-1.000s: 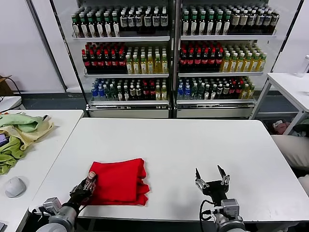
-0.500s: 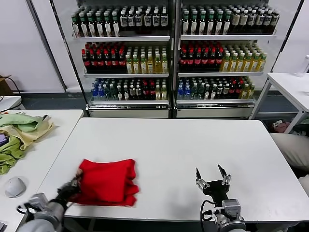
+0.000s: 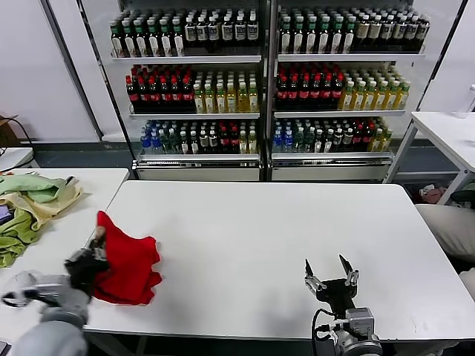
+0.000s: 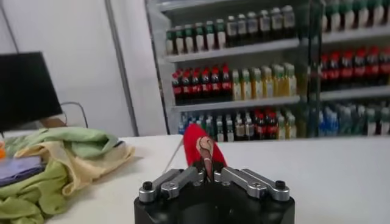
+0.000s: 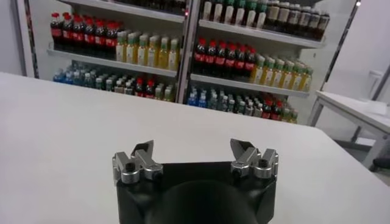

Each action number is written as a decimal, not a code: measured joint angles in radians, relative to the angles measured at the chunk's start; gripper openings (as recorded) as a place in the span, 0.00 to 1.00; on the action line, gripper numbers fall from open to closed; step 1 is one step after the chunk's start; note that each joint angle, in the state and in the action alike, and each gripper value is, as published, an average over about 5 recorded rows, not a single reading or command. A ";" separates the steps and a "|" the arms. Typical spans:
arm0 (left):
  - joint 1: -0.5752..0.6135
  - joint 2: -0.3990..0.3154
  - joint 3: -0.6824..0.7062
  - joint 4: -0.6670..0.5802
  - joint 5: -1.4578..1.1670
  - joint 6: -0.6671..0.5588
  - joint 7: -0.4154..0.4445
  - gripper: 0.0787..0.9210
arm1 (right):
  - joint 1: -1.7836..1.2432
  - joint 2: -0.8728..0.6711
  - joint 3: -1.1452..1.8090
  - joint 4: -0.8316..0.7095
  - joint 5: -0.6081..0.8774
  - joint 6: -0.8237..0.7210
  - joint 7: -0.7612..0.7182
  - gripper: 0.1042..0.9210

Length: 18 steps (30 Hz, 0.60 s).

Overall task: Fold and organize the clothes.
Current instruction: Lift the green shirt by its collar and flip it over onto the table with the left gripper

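Raised above the table's left edge, left gripper clamped on bunched red clothes; right gripper wide, idle.

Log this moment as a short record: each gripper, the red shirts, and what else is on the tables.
left gripper: shut on the red shirts, lifting them at the white table's left edge
right gripper: open, empty, near the front edge
side table: green and yellow cloths, grey mouse
background: drink shelves
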 measured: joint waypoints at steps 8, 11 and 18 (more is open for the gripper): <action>-0.065 -0.073 0.323 -0.017 0.478 -0.007 0.009 0.05 | -0.001 0.003 0.012 0.008 -0.001 -0.012 0.003 0.88; -0.080 -0.051 0.360 -0.025 0.618 -0.021 0.027 0.05 | 0.004 0.005 0.008 0.003 -0.002 -0.014 0.003 0.88; -0.061 0.055 0.252 -0.002 0.785 -0.085 0.091 0.05 | 0.013 0.004 0.011 -0.010 0.002 -0.012 0.001 0.88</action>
